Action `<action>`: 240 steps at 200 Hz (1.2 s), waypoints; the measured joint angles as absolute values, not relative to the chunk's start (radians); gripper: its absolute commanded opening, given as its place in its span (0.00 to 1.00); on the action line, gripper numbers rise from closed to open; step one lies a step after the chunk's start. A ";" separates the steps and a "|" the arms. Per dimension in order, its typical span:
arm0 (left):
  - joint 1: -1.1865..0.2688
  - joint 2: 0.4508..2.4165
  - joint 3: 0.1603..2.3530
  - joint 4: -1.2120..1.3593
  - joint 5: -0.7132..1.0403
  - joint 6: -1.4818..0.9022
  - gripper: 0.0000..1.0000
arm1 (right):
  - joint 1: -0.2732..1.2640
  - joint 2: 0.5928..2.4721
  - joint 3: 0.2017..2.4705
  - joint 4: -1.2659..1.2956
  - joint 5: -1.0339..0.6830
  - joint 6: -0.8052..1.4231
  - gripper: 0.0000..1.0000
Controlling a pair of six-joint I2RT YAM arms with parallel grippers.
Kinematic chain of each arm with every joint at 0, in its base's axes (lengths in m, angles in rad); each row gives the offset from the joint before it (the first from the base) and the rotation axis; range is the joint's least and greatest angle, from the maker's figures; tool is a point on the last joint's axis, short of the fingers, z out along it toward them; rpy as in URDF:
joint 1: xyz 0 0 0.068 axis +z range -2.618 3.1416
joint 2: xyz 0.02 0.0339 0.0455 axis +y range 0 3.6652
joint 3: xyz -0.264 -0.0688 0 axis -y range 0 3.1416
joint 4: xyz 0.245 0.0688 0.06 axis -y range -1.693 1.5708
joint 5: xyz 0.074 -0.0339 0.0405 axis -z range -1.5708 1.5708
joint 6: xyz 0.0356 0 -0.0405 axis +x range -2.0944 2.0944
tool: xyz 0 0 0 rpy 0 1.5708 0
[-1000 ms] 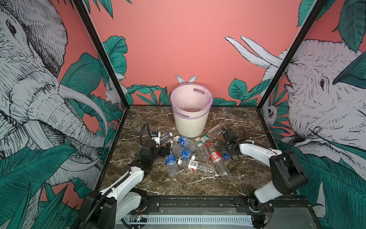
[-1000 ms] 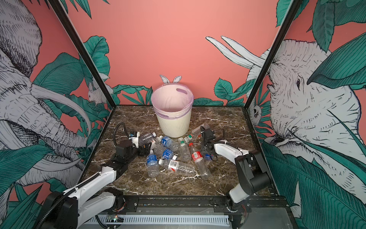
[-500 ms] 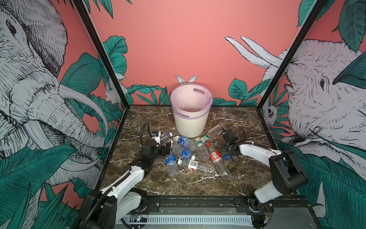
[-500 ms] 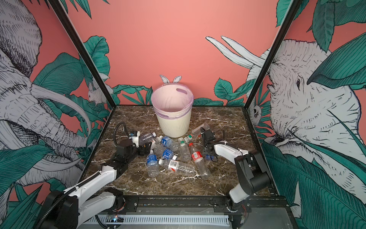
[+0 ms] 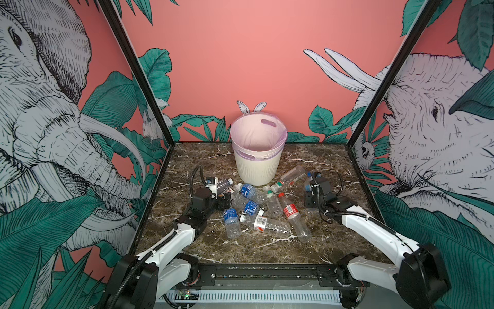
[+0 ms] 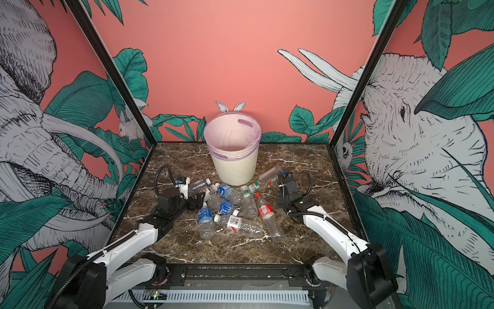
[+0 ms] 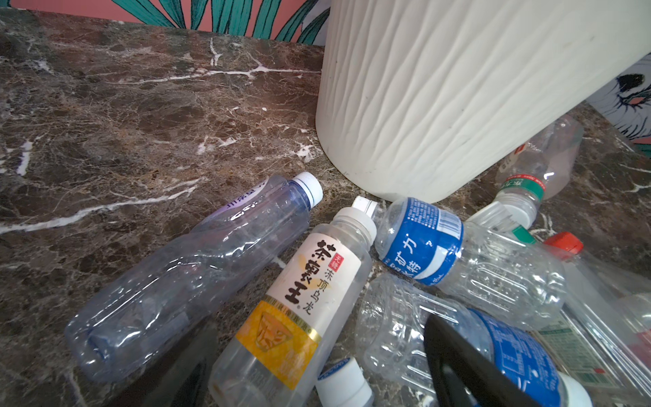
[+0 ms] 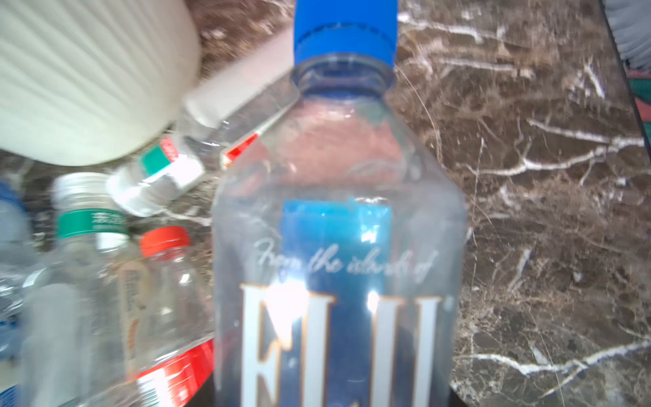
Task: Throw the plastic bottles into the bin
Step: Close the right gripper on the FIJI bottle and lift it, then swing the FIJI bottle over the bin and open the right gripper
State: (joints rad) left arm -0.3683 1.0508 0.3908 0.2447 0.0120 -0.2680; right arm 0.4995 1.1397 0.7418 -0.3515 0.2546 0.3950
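Note:
The bin (image 5: pixel 258 163) stands at the back middle of the marble table, its pink liner folded over the rim. Several plastic bottles (image 5: pixel 256 208) lie in a heap in front of it. My left gripper (image 5: pixel 224 199) is open at the heap's left edge. In the left wrist view its fingers (image 7: pixel 458 359) straddle a white-capped bottle with a yellow label (image 7: pixel 299 310). My right gripper (image 5: pixel 310 188) is to the right of the heap, shut on a clear blue-capped bottle (image 8: pixel 338 246) whose cap (image 5: pixel 309 174) points toward the back.
A purple-tinted bottle (image 7: pixel 197 267) lies just left of the yellow-label one, and blue-label bottles (image 7: pixel 422 243) lie on its other side. A red-capped bottle (image 5: pixel 290 211) and a green-banded one (image 5: pixel 292 175) lie near the right gripper. Black frame posts (image 5: pixel 366 112) and printed walls bound the table.
The right gripper's jaws have closed on the blue-capped bottle. The left arm has barely moved and its jaws stay wide.

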 measured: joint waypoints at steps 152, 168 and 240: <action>-0.388 1.101 0.391 0.313 0.046 -0.245 0.90 | 0.855 0.801 0.672 -0.138 0.397 0.260 0.55; -0.392 1.103 0.391 0.316 0.046 -0.244 0.90 | 0.856 0.855 0.754 -0.156 0.414 0.257 0.55; -0.397 1.113 0.392 0.321 0.048 -0.243 0.90 | 0.831 1.375 1.592 -0.282 0.411 0.156 0.68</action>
State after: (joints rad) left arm -0.3969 1.1126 0.3923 0.3206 0.0483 -0.2428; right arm 0.8310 1.3750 1.5917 -0.2821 0.4110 0.1558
